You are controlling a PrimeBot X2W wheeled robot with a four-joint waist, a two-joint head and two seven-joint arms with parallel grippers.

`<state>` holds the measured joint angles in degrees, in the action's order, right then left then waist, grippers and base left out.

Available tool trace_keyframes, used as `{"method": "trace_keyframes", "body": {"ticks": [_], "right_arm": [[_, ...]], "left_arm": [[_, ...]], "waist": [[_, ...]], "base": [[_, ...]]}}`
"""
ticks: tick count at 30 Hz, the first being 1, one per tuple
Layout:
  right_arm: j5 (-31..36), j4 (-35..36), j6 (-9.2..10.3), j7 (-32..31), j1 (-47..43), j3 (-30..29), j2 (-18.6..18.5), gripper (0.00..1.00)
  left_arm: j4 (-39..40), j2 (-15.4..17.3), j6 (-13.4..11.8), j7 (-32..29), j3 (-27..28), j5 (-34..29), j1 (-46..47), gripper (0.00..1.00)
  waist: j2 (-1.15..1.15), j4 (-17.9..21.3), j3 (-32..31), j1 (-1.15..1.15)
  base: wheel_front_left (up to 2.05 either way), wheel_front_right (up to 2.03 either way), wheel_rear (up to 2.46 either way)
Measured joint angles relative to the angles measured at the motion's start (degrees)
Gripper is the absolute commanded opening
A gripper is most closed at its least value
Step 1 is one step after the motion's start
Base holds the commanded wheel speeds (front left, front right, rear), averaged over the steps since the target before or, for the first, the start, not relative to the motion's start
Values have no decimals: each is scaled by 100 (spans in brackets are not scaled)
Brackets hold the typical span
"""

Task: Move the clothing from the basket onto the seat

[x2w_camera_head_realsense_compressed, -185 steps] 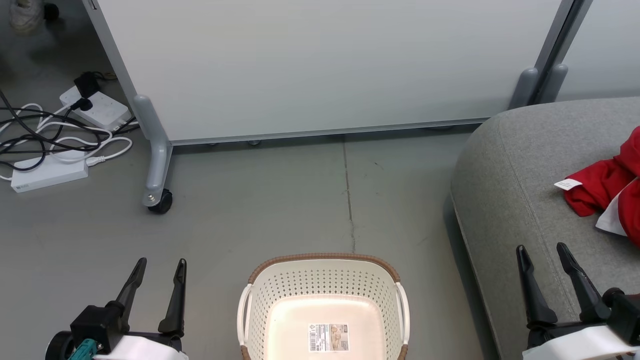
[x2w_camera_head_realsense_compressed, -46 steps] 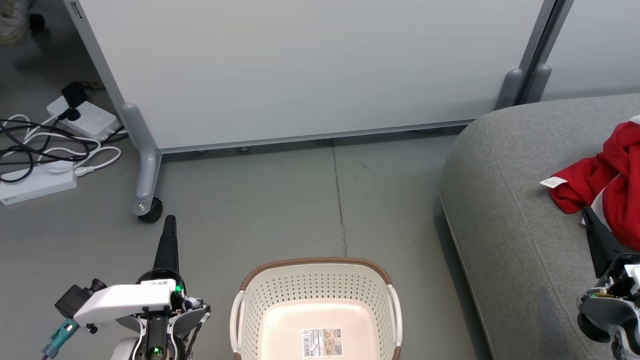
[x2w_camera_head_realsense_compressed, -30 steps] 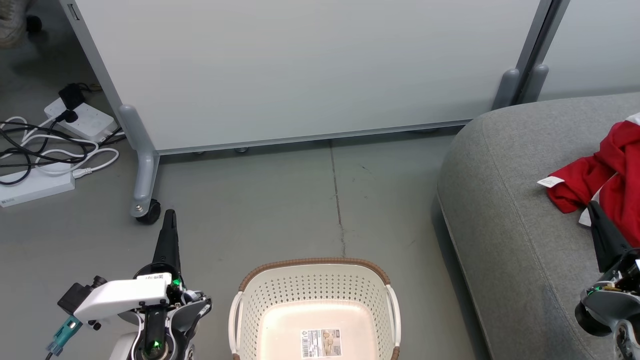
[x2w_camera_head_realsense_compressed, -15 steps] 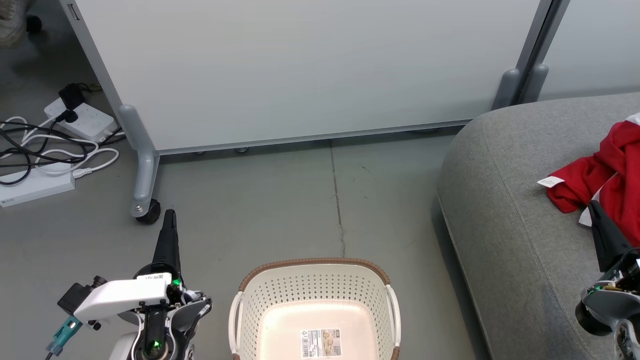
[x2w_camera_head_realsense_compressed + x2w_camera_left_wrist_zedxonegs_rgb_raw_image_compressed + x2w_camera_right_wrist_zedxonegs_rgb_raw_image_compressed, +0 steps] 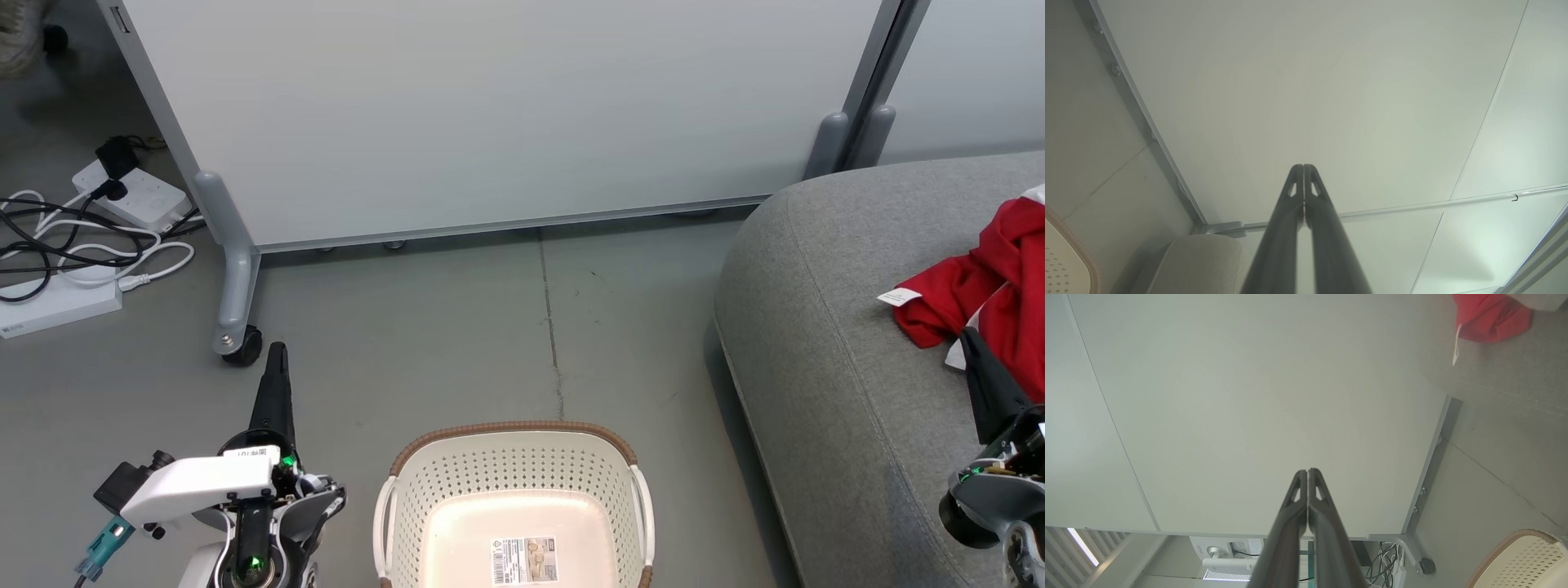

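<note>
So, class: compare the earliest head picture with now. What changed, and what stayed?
The left gripper and right gripper, open before, have rolled sideways and are now shut on nothing. The head camera shifted slightly. Unchanged: the laundry basket empty on the floor, the red clothing lying on the grey sofa seat.

Ahead of me a pale grey-white partition panel (image 5: 490, 106) stands on a grey metal leg (image 5: 235, 269) that ends in a black caster (image 5: 245, 356). A second panel (image 5: 971, 73) meets it on my right, with two more grey feet (image 5: 829, 147) at the joint. The floor (image 5: 408, 327) is smooth grey, crossed by a thin dark seam (image 5: 553, 343). On my far left, white power strips (image 5: 135, 192) and tangled black and white cables (image 5: 98, 245) lie on it. The light is soft and even.
</note>
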<state>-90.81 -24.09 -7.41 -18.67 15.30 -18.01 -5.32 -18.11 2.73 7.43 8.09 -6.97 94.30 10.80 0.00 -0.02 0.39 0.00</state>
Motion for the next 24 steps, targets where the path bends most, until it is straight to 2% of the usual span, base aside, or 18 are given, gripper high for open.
{"method": "trace_keyframes", "body": {"ticks": [24], "right_arm": [[16, 0, 0, -21, 3, -26, 13, 0]], "left_arm": [[0, 0, 0, 0, 0, 0, 0, 0]], "waist": [[0, 0, 0, 0]], "base": [[0, 0, 0]]}}
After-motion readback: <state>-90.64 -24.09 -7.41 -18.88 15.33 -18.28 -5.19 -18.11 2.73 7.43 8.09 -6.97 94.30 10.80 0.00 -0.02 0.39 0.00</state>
